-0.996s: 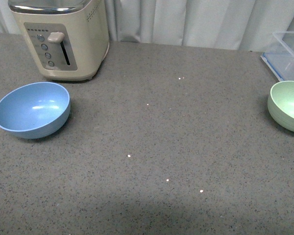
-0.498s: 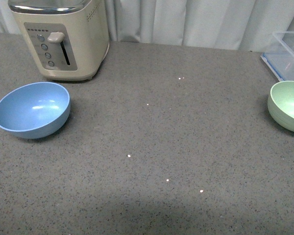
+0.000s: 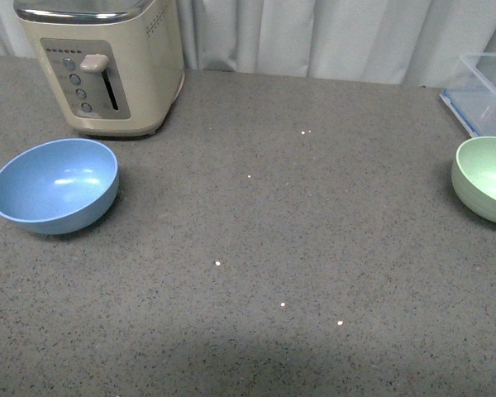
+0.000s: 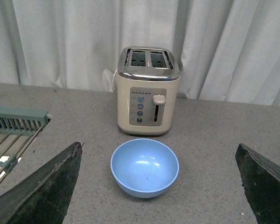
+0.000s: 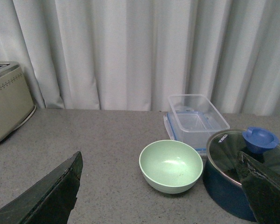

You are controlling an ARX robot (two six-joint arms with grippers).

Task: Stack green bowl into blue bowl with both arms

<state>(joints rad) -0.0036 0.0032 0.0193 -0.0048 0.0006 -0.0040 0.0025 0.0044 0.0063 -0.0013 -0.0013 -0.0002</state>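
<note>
Matte green bowl (image 3: 488, 178), blue bowl (image 3: 54, 184) smooth, upright; left gripper (image 4: 157, 145), right gripper (image 5: 159, 155) spread wide.

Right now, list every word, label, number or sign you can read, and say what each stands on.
Nothing reads clearly enough to quote.
Toaster: tiny marks by its buttons, too small to read.
Glass pot lid: short white print near the rim, too blurred to read.
Blue bowl, green bowl, clear container: no text.
</note>
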